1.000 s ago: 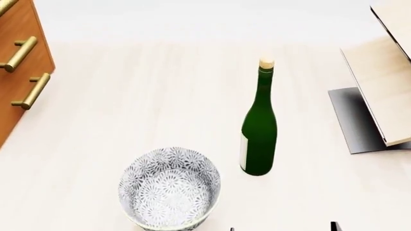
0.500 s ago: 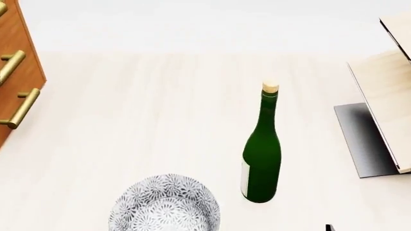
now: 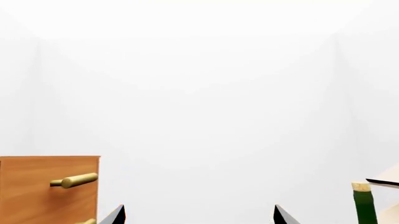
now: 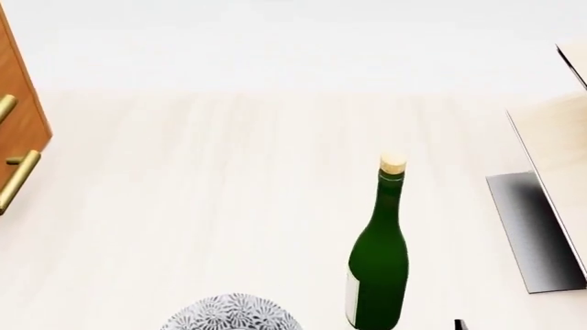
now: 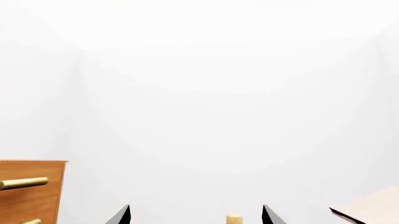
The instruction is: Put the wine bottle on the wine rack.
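The wine bottle [image 4: 378, 261] stands upright on the pale table, dark green with a tan cork and a white label low on its side. The wine rack [image 4: 556, 155] sits at the right edge, light wood boards over a grey base. In the left wrist view my left gripper [image 3: 199, 217] is open and holds nothing; the bottle's neck [image 3: 364, 207] rises well off to one side. My right gripper [image 5: 196, 217] is open too, and only the cork of the wine bottle [image 5: 234, 219] shows between its fingertips, farther off. A black tip [image 4: 458, 324] peeks in beside the bottle in the head view.
A brown drawer cabinet [image 4: 16, 117] with brass handles stands at the left edge. The rim of a patterned grey-white bowl [image 4: 231, 315] shows near the front, left of the bottle. Both wrist views show the cabinet [image 3: 50, 186] and a rack board [image 5: 367, 210].
The head view has tilted up: bottle, bowl, cabinet and rack all slid down the picture, and the bowl is now mostly cut off. The bottle has not moved on the table.
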